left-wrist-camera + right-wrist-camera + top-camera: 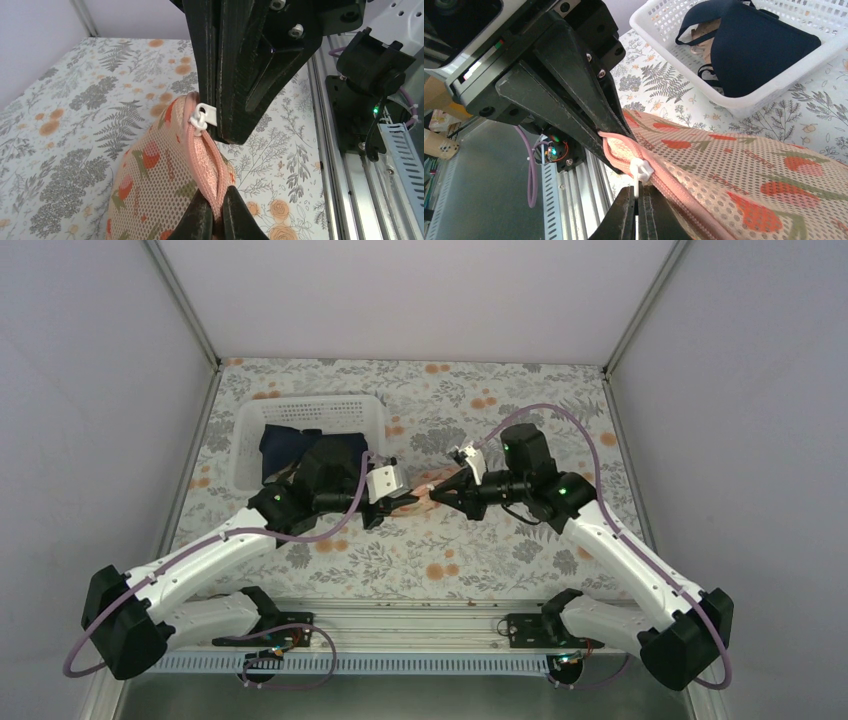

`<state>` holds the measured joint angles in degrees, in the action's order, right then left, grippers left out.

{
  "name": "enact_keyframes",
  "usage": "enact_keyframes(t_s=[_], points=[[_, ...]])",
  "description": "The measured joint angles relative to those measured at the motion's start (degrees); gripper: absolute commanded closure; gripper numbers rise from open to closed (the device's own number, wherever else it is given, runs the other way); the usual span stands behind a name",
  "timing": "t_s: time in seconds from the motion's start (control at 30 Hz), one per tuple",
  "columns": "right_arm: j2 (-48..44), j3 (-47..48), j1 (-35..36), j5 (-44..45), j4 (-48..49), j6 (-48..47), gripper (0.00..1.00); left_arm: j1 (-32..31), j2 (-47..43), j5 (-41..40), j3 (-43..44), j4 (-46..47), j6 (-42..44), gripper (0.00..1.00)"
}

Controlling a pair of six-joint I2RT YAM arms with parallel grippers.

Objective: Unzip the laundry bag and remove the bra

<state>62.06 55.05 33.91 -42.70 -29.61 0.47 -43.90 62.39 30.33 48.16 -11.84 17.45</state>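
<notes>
Top camera looks down from behind — wrist cameras closely share the laundry bag (160,190).

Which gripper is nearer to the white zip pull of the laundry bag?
Right. The right gripper is shut on the zip pull itself; the left gripper pinches the pink zip edging of the laundry bag just beside the pull.

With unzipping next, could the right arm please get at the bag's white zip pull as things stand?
Probably yes: the right fingers look shut on the zip pull; the left fingers pinch the laundry bag beside it, leaving it uncovered.
</notes>
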Motion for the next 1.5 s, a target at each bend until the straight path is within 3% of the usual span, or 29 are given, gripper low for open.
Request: enact_keyframes(t_s=[0.33,0.5,0.53,0.57,0.63,0.73,0.83,1.03,1.13,1.17,1.5], points=[[-1.27,-3.41,-11.96,-0.28,0.28,1.18,0.97,2.08,-3.91,-2.08,-2.14,1.92,-0.42,0.98],[-1.31,-4.15,-12.96,-2.03,0.22,1.14,0.97,4.00,-6.51,-1.09,-5.27,4.15,-1.92,0.98],[-1.31,-4.17,-12.94,-2.64,0.22,1.14,0.97,4.50,-6.97,-0.90,-6.19,4.81,-2.29,0.89],[-1.29,-4.20,-12.85,-3.19,0.22,1.11,0.96,5.09,-7.52,-0.68,-7.32,5.66,-2.71,0.72],[-1.25,-4.22,-12.04,-3.98,0.26,1.14,0.97,5.88,-8.37,-0.61,-9.16,6.73,-2.84,0.52],[-1.27,-4.20,-9.68,-3.85,0.81,1.22,0.97,6.80,-9.40,-1.20,-11.52,6.19,-1.66,0.38],[-1.25,-4.20,-5.77,-3.54,2.05,1.75,0.97,6.93,-9.35,-0.68,-11.96,5.33,0.02,0.30],[-0.15,-3.82,-0.42,-2.05,3.85,3.02,0.97,5.40,-8.79,3.21,-8.55,3.89,2.36,0.32],[1.05,-3.65,1.11,-1.38,4.55,3.39,0.97,4.44,-8.28,4.48,-7.28,4.50,1.53,0.55],[1.42,-3.65,1.66,-1.25,4.76,3.56,0.97,4.20,-8.09,4.85,-7.23,4.57,1.03,0.59],[1.81,-3.65,3.34,-1.09,5.31,3.08,0.97,3.98,-7.06,3.87,-7.48,4.39,0.17,0.47]])
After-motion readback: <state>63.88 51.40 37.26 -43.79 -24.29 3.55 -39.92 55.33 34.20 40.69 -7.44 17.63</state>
